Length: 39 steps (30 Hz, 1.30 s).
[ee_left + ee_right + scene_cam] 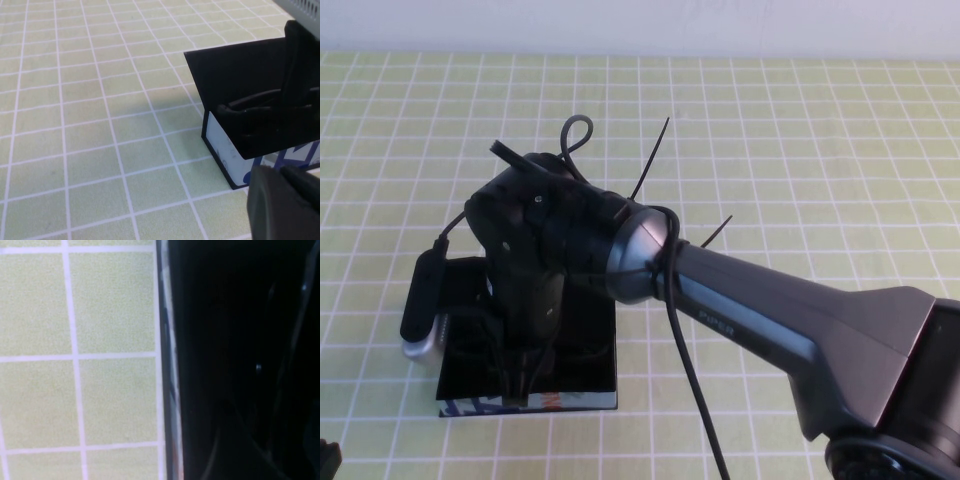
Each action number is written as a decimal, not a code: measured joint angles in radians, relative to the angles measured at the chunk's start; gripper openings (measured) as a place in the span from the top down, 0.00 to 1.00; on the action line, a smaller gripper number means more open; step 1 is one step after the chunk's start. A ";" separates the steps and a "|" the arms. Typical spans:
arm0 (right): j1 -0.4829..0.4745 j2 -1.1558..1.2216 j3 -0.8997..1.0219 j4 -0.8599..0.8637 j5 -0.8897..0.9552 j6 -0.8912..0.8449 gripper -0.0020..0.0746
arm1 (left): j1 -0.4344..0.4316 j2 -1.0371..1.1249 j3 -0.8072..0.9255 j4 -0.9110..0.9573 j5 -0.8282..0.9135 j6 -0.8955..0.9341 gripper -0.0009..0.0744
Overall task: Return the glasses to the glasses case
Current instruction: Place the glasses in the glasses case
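Note:
The glasses case [588,345] stands open on the checked cloth at the front left, printed side [570,402] towards me. My right gripper [523,385] points straight down into it, and the arm hides most of the inside. In the left wrist view the case [222,145] shows its raised black lid [235,70], and the glasses [247,105] lie inside as dark curved rims beside the right gripper's finger [297,75]. The right wrist view shows only the case's edge [167,365] and dark interior. My left gripper [287,200] is shut and empty, raised at the front left corner, away from the case.
The green and white checked cloth [800,130] covers the whole table. The right arm [770,310] stretches across from the front right, with its cable [685,360] hanging below it. Only a tip of the left gripper [326,458] shows at the front left corner.

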 joint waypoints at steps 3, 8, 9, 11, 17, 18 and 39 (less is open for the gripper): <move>0.000 0.000 0.000 0.000 0.000 0.000 0.71 | 0.000 0.000 0.000 0.000 0.000 0.000 0.99; 0.000 0.000 0.000 0.000 0.000 0.000 0.91 | 0.000 0.000 0.000 0.000 0.000 0.000 0.99; 0.000 0.000 0.000 0.000 0.000 0.000 0.94 | 0.000 0.000 0.000 0.000 0.000 0.000 0.99; 0.000 0.000 0.000 -0.002 0.000 0.000 0.96 | 0.000 0.000 0.000 0.000 0.000 0.000 0.99; 0.000 0.000 0.000 0.012 0.000 0.000 0.97 | 0.000 0.000 0.000 0.000 0.000 0.000 0.99; -0.002 0.000 0.000 0.020 0.000 0.000 0.97 | 0.000 0.000 0.000 0.000 0.000 0.000 0.99; -0.002 -0.087 0.012 0.113 0.004 0.094 0.97 | 0.000 0.000 0.000 0.000 0.000 0.000 0.99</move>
